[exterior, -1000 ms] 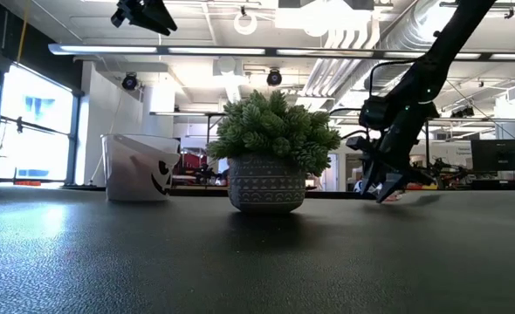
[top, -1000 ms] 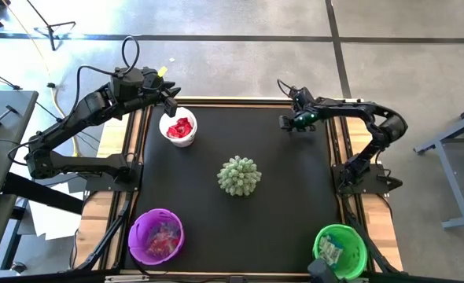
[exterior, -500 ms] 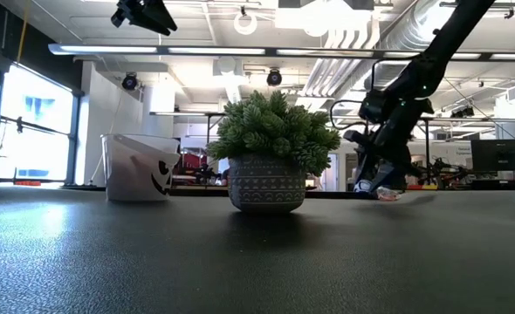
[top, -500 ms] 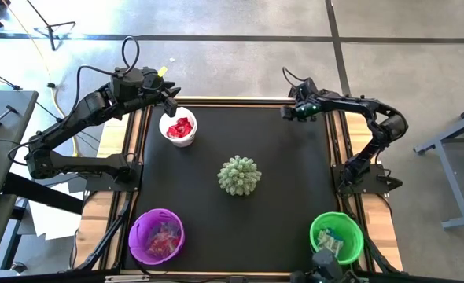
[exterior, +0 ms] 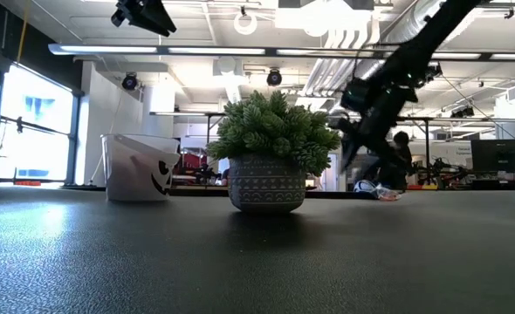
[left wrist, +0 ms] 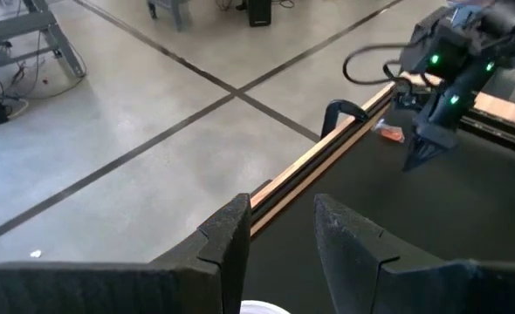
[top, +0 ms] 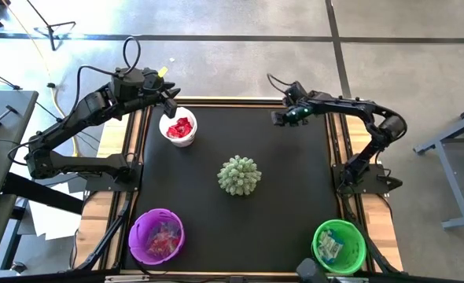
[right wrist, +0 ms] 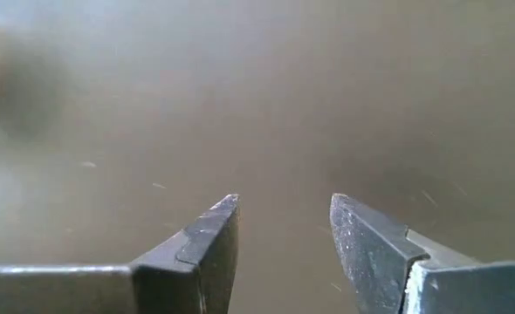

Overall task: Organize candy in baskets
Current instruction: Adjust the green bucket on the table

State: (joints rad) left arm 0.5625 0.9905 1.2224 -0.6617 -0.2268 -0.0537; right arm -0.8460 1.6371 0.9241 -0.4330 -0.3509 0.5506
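The white basket at the far left holds red candy. The purple basket at the near left holds mixed candy, and the green basket at the near right holds blue-and-silver candy. My left gripper hovers open and empty just beyond the white basket's far rim. My right gripper is open and empty above the mat near the far right corner; it also shows in the right wrist view. One reddish candy lies by the table's far edge behind my right gripper.
A spiky pale-green plant in a patterned pot stands at the table's middle, between the baskets. The black mat is bordered by wooden rails. A dark object shows at the near edge beside the green basket.
My right gripper has risen from the mat near the far right corner and gone toward the table's left edge, leaving the small candy lying there. The green basket has shifted slightly at the near right corner. My left arm has kept still.
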